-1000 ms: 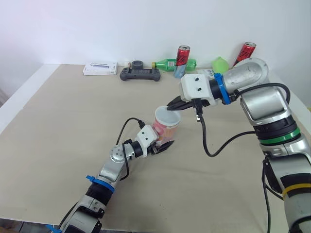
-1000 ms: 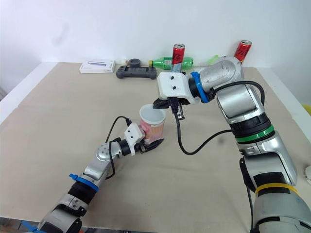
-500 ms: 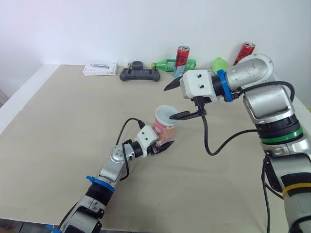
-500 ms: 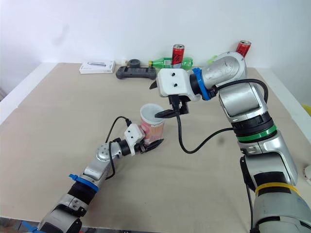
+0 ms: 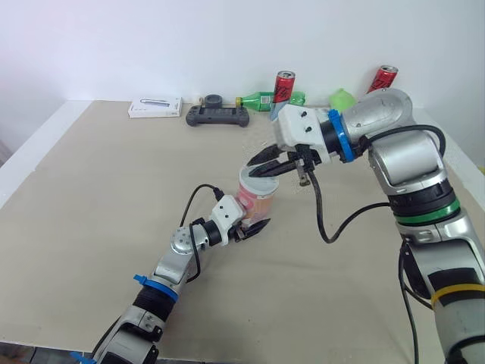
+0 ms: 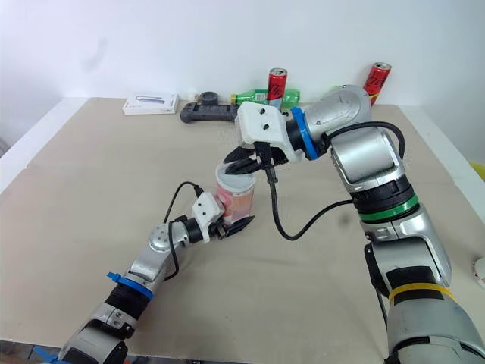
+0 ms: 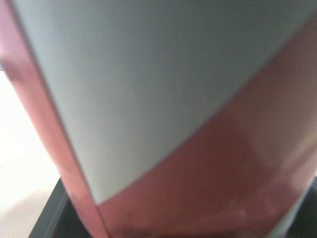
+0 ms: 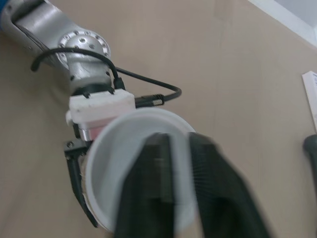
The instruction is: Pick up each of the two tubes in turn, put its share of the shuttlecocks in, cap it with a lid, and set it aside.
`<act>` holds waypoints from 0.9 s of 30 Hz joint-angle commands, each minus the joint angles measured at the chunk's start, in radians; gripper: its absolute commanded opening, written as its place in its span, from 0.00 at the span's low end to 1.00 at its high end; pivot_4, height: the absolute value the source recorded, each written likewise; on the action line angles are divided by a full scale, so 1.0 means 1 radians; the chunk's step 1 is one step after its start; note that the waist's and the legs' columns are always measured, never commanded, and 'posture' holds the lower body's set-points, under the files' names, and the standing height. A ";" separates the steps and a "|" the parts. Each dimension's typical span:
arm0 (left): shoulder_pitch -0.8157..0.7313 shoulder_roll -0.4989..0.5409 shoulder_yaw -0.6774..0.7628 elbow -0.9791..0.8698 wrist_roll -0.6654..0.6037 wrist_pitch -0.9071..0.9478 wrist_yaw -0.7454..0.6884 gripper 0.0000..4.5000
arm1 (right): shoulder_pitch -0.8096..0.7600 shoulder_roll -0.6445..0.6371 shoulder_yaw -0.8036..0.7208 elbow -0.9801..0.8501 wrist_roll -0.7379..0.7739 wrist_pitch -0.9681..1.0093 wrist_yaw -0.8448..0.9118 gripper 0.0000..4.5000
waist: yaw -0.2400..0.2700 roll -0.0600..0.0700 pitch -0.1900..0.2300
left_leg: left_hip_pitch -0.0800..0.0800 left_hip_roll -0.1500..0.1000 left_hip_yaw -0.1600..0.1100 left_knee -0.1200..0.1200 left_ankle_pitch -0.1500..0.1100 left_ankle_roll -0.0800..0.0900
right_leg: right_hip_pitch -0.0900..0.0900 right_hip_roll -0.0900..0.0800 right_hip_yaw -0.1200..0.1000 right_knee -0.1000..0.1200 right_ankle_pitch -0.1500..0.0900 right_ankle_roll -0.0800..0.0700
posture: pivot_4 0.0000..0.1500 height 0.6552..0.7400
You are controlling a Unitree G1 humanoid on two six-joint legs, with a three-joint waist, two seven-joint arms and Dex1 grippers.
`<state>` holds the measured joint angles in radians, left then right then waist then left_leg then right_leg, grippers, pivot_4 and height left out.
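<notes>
Your left gripper is clamped on the upright tube at the middle of the table, its mouth directly beneath your right gripper (fingers slightly parted, nothing evidently held), so any descent follows its vertical axis.

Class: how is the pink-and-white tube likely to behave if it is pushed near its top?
The tube looks thin-walled, like card, so probably light and easily dented. It is taller than wide, so a push up high might tip it, though the left gripper clamps its lower part.
</notes>
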<state>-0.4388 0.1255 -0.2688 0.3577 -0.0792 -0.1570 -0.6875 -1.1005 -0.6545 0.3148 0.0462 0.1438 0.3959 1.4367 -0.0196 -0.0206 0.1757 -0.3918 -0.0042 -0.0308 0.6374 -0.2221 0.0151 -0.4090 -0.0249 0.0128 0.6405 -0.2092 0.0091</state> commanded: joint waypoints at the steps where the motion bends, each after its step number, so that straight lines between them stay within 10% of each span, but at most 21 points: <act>1: 0.025 0.013 -0.010 0.063 0.033 0.034 0.004 0.65 | -0.001 0.003 -0.011 -0.046 0.024 0.021 0.001 0.02 | 0.000 0.000 0.000 | 0.000 0.000 0.000 0.000 0.000 0.000 | 0.000 0.000 0.000 0.000 0.000 0.000 | 1.00 1.00; 27: 0.040 0.006 -0.015 0.052 0.031 0.036 0.008 0.65 | 0.095 -0.009 0.094 0.052 -0.078 -0.040 0.014 0.02 | -0.001 0.000 -0.001 | 0.001 0.000 -0.001 0.000 0.000 0.000 | 0.001 0.000 -0.002 0.000 0.000 -0.001 | 1.00 1.00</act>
<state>-0.4282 0.1150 -0.2669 0.3629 -0.0870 -0.1549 -0.6815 -1.0444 -0.6507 0.3506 0.0752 0.1114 0.3484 1.4284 -0.0204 -0.0208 0.1746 -0.3905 -0.0038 -0.0320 0.6370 -0.2224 0.0146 -0.4077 -0.0252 0.0104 0.6401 -0.2096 0.0085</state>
